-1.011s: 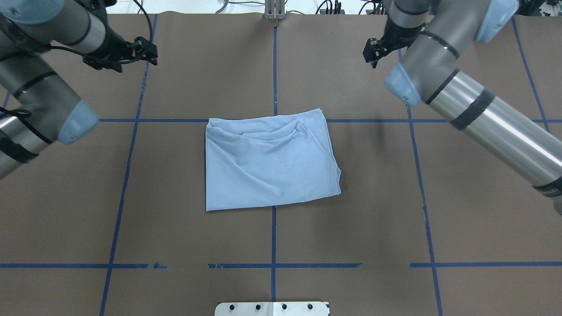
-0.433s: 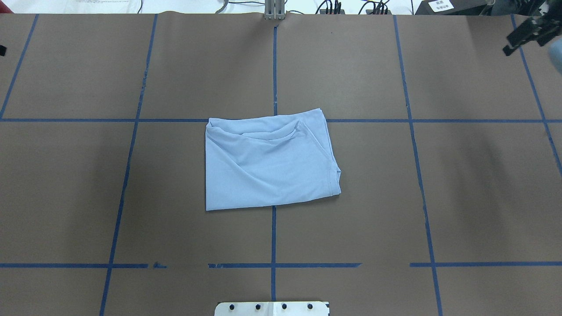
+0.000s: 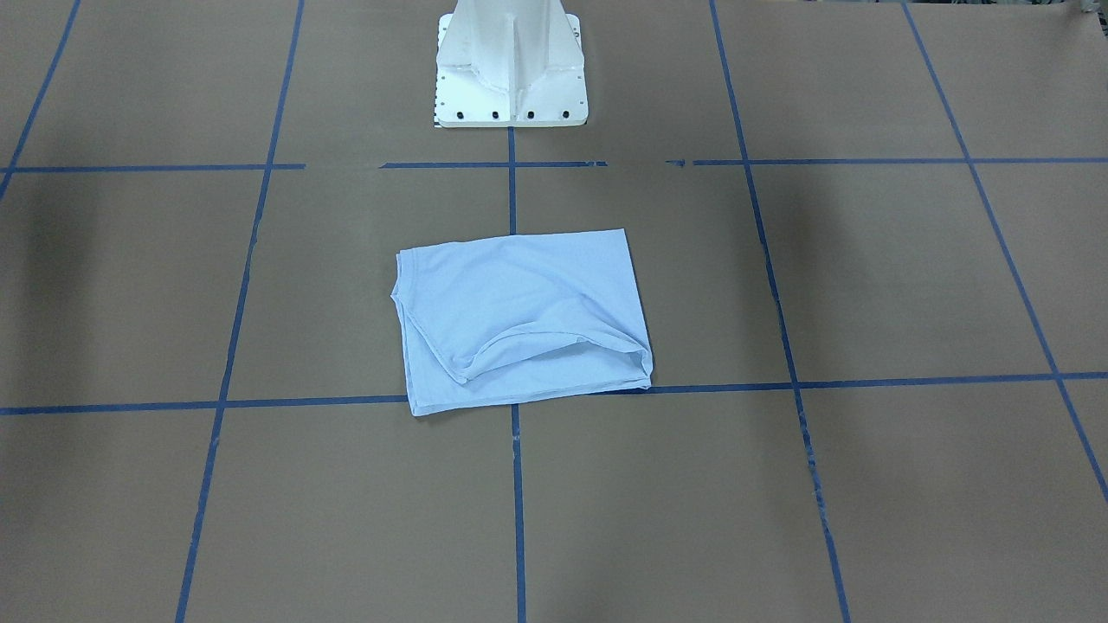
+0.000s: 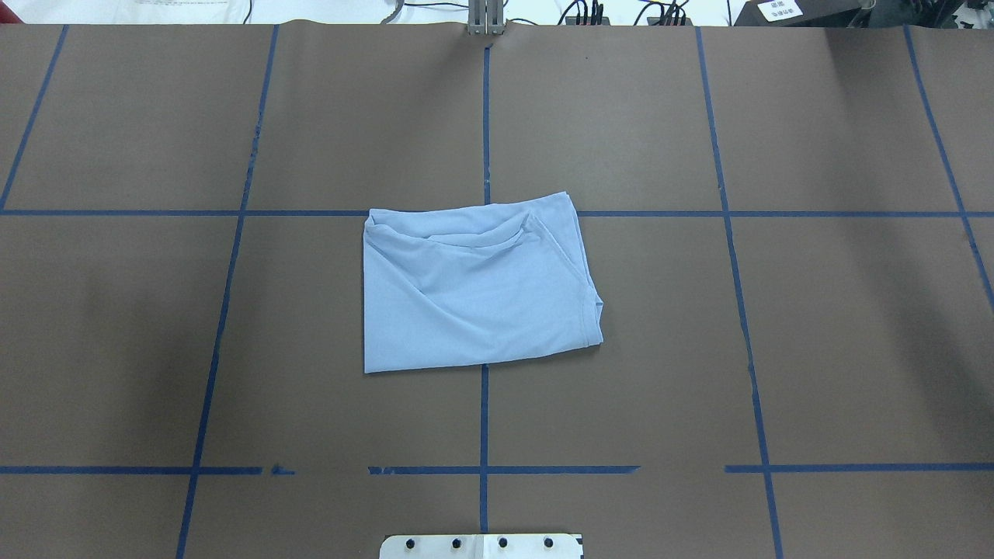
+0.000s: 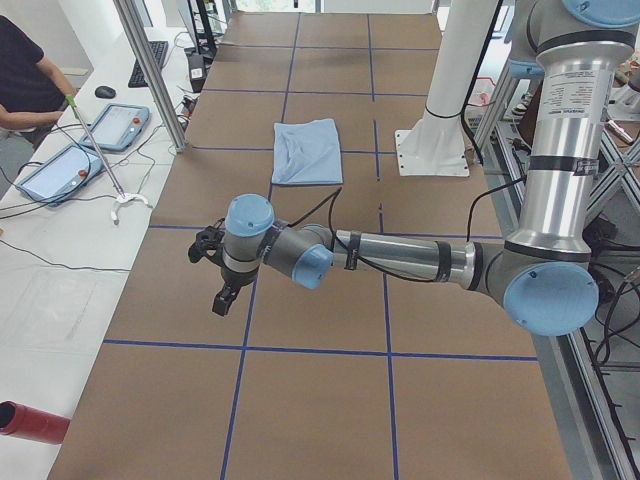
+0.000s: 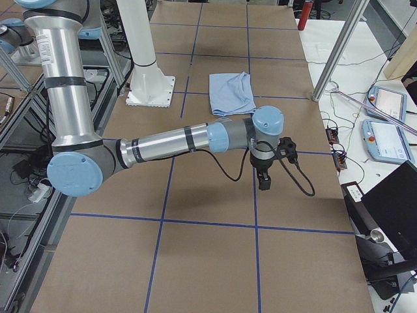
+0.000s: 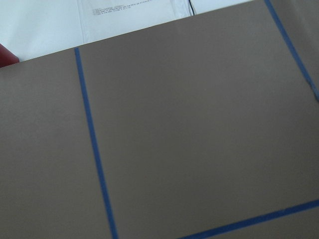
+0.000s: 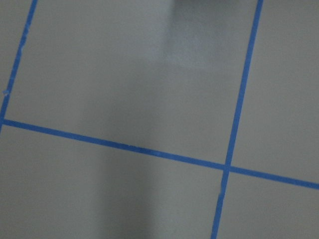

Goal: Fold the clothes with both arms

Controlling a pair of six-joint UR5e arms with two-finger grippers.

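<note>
The pale blue T-shirt point(image 4: 474, 287) lies folded into a rough rectangle at the middle of the brown table, with one hemmed edge curled over its far side. It also shows in the front view point(image 3: 519, 320) and both side views point(image 5: 306, 150) point(image 6: 231, 92). No print or label shows. Both arms are out of the overhead and front views. My left gripper point(image 5: 221, 300) hangs over bare table far to the left of the shirt. My right gripper point(image 6: 264, 181) hangs over bare table far to the right. I cannot tell whether either is open or shut. The right wrist view shows only table and blue tape; the left also shows white paper and something red beyond the table edge.
The white pedestal base point(image 3: 511, 61) stands at the robot's side of the table. Blue tape lines point(image 4: 484, 116) grid the brown table cover. A side bench holds tablets point(image 5: 125, 125) with an operator point(image 5: 25, 80) beside it. A metal post point(image 5: 150, 70) stands at the table's edge.
Both arms have swung outward and left the overhead view, the left arm to the left, the right arm to the right. The shirt has not moved.
</note>
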